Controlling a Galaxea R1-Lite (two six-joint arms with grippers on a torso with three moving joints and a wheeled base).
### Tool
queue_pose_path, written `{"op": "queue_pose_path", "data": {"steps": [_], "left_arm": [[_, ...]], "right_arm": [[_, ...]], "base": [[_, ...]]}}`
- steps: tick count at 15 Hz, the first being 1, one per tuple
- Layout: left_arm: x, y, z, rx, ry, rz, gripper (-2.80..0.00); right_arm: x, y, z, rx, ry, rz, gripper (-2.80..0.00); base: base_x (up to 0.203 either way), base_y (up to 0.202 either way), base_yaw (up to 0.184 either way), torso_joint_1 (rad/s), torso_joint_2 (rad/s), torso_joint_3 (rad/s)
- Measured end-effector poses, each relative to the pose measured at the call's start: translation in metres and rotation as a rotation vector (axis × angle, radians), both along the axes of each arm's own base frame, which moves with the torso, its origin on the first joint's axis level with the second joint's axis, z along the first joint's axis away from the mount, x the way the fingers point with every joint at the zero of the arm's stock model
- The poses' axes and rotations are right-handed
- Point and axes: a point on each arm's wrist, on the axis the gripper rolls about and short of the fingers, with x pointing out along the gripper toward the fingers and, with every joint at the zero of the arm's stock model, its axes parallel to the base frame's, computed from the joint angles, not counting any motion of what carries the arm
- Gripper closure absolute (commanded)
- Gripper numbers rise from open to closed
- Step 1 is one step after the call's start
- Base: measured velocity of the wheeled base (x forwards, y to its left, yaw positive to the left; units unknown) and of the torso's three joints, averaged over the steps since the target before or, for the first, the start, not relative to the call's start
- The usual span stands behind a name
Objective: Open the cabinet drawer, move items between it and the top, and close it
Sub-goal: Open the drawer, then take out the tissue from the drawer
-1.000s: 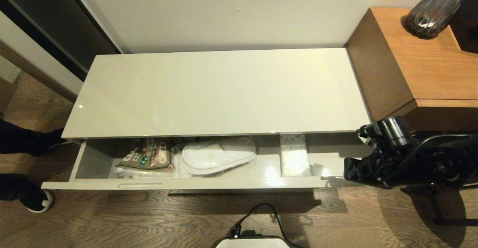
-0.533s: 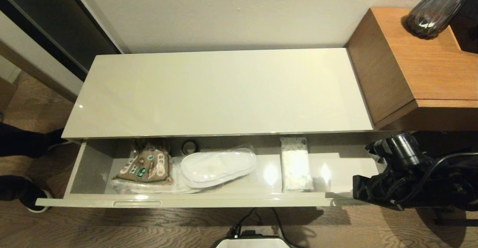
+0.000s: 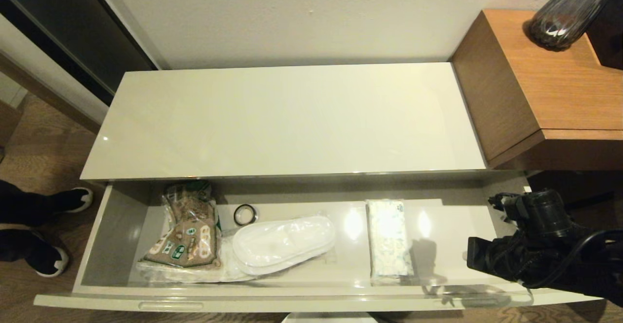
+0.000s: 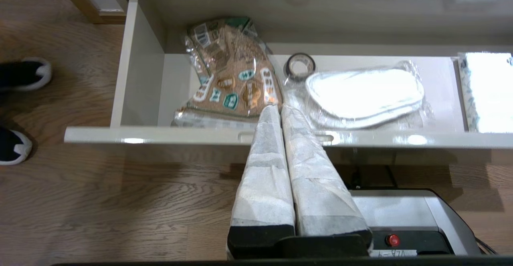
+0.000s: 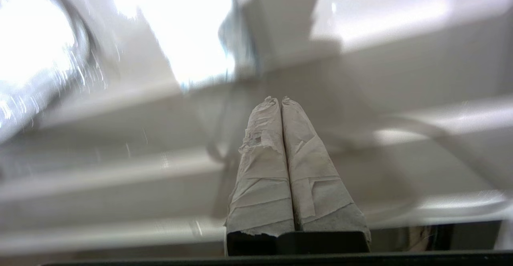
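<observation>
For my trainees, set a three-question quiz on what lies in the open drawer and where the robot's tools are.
1. True or false: the top carries the tissue pack.
2. Which lies between the brown packet and the tissue pack: A) slippers, B) a vase, C) a shoe?
3. Fill in: the right tool is ____, fingers pressed together, at the drawer's right front corner.

Key: 1 false, it lies in the drawer; 2 A; 3 shut. The left tool is also shut, hanging before the drawer front.
</observation>
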Motion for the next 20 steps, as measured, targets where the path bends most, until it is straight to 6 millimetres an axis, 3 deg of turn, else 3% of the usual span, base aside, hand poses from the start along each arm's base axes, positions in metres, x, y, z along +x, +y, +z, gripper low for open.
{"op": "queue_pose_path", "data": {"steps": [5, 10, 13, 20], "left_arm": [[0.0, 0.0, 0.0, 0.0, 0.0, 0.0, 0.0], [0.0, 0.0, 0.0, 0.001, 0.0, 0.0, 0.0], [0.0, 0.0, 0.0, 0.001, 0.0, 0.0, 0.0], [0.0, 0.0, 0.0, 0.0, 0.0, 0.0, 0.0]], "right_arm": [[-0.006, 0.004, 0.04, -0.083, -0.122, 0.034, 0.0], [-0.042, 0.0, 0.089, -0.076, -0.134, 0.077, 0.0], [-0.062, -0.001, 0.101, -0.084, -0.096, 0.105, 0.0], [-0.061, 0.003, 0.121, -0.082, -0.099, 0.13, 0.0]], "base": [[0.0, 0.0, 0.0, 0.0, 0.0, 0.0], [0.0, 0.0, 0.0, 0.0, 0.0, 0.0], [0.0, 0.0, 0.0, 0.0, 0.0, 0.0], [0.0, 0.0, 0.0, 0.0, 0.0, 0.0]]}}
